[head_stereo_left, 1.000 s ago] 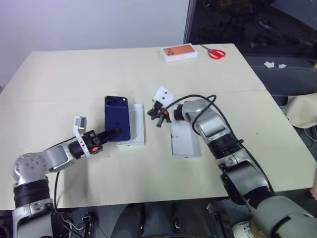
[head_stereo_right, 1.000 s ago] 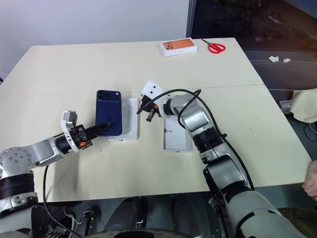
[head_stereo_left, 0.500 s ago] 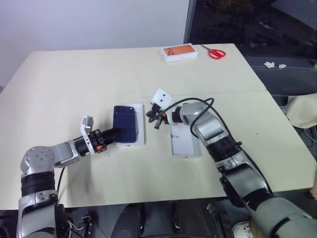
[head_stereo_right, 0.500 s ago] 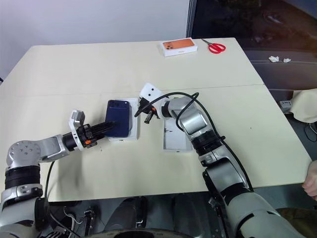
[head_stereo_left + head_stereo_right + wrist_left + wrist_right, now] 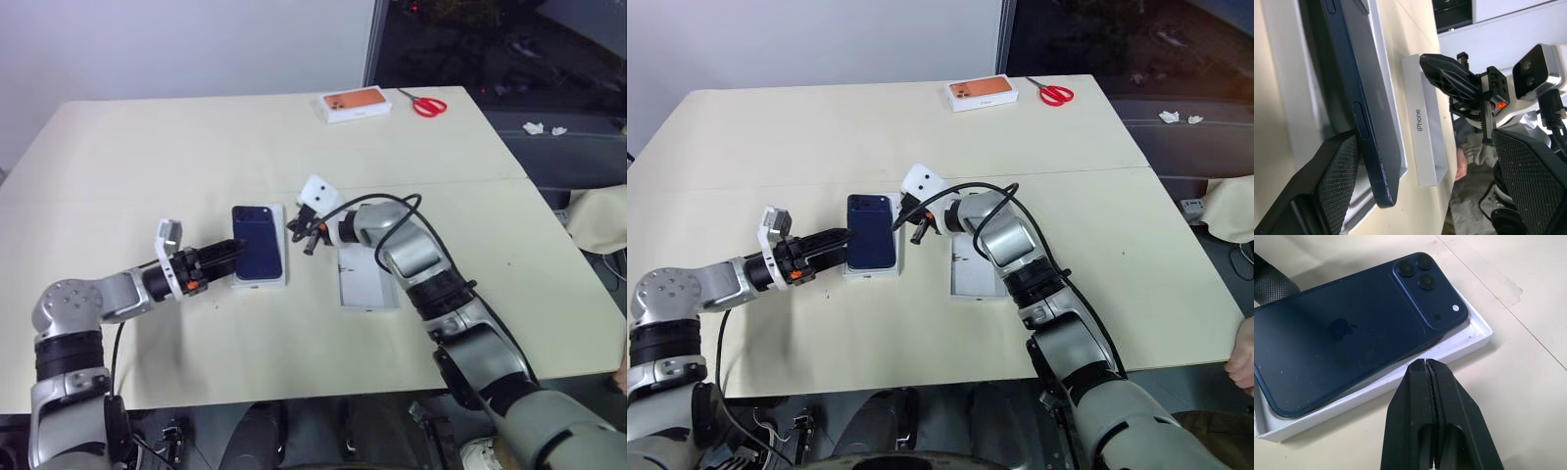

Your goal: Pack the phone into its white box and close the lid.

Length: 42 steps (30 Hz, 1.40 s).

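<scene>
While the phone (image 5: 258, 242) lies skewed across the white box (image 5: 284, 257) on the counter (image 5: 147, 166), the left pincer (image 5: 233, 252) stands spread at its left long side, and the right pincer (image 5: 302, 230), pressed together, hovers just beside the box's other side.

Looks like an office or lab test room: a wide cream table (image 5: 147, 157) against a plain white wall (image 5: 176, 44), red-handled scissors (image 5: 422, 103) and an orange-topped box (image 5: 355, 104) parked at the far edge.
</scene>
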### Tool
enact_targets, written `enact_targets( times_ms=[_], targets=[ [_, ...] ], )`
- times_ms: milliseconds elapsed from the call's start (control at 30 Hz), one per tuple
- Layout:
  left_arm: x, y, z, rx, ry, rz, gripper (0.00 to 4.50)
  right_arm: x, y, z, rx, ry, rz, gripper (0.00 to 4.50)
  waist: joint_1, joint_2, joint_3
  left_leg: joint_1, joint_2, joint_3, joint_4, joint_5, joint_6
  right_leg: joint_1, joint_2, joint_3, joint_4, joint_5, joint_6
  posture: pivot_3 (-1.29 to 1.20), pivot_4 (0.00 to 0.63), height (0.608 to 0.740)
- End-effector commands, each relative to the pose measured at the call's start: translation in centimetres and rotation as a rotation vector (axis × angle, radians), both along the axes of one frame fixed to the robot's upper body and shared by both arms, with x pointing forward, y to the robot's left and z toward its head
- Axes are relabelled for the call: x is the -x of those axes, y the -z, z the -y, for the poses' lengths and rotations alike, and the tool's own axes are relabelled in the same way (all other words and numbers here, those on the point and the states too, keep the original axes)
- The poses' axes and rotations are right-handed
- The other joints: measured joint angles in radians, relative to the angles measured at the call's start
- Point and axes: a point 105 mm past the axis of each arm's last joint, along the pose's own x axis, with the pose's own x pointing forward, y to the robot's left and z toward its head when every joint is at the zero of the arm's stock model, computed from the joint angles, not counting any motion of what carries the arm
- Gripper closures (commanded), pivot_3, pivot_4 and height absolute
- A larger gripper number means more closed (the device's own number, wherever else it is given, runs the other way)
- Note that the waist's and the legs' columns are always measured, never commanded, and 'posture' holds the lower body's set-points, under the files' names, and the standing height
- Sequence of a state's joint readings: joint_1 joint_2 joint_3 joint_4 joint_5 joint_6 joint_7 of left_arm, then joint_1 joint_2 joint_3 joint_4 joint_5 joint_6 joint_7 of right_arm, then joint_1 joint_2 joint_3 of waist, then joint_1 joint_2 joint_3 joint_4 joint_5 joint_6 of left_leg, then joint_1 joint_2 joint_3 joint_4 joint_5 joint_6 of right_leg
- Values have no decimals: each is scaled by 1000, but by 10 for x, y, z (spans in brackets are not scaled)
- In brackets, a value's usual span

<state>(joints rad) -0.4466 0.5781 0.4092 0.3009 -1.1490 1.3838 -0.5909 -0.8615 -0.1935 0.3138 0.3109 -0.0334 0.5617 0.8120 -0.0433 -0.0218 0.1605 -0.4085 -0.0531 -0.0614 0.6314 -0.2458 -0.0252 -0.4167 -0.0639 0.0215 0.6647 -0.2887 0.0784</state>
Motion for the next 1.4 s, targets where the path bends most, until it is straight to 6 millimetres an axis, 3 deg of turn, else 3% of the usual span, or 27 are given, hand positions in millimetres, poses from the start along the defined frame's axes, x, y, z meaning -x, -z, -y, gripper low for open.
enact_targets(
  times_ms=[33,300,667,767,800,1000,1200,1400],
  targets=[
    [-2,-21,-8,-7,-21,82,109,3,-12,-8,-22,-30,41,4500,0,0,0,0,0,0,0,0,0,0,0,0,0,0,0,0,150,740],
    [0,-37,-12,-34,-43,135,109,3,-10,-10,-19,-33,37,4500,0,0,0,0,0,0,0,0,0,0,0,0,0,0,0,0,150,740],
    [3,-29,-27,-137,-134,155,109,1,-9,-5,-18,-17,42,4500,0,0,0,0,0,0,0,0,0,0,0,0,0,0,0,0,150,740],
    [-15,-21,-56,-224,-324,162,913,-4,-5,7,13,16,86,4500,1,0,0,0,0,0,0,0,0,0,0,0,0,0,0,0,150,740],
    [-17,-19,-59,-244,-343,166,1380,-5,-4,8,16,20,89,4500,2,0,0,0,0,0,0,0,0,0,0,0,0,0,0,0,150,740],
    [-25,-6,-43,-334,-335,197,4477,-2,13,5,98,-5,129,4500,2,0,0,0,0,0,0,0,0,0,0,0,0,0,0,0,150,740],
    [-34,30,-30,-562,-297,191,4477,3,26,-3,143,-24,142,4500,0,0,0,0,0,0,0,0,-1,0,0,0,0,0,0,0,150,740],
    [-35,35,9,-517,-174,219,4477,9,34,-5,182,-53,136,4500,9,0,0,0,0,0,1,0,0,2,0,0,0,0,0,0,150,740]
  ],
)
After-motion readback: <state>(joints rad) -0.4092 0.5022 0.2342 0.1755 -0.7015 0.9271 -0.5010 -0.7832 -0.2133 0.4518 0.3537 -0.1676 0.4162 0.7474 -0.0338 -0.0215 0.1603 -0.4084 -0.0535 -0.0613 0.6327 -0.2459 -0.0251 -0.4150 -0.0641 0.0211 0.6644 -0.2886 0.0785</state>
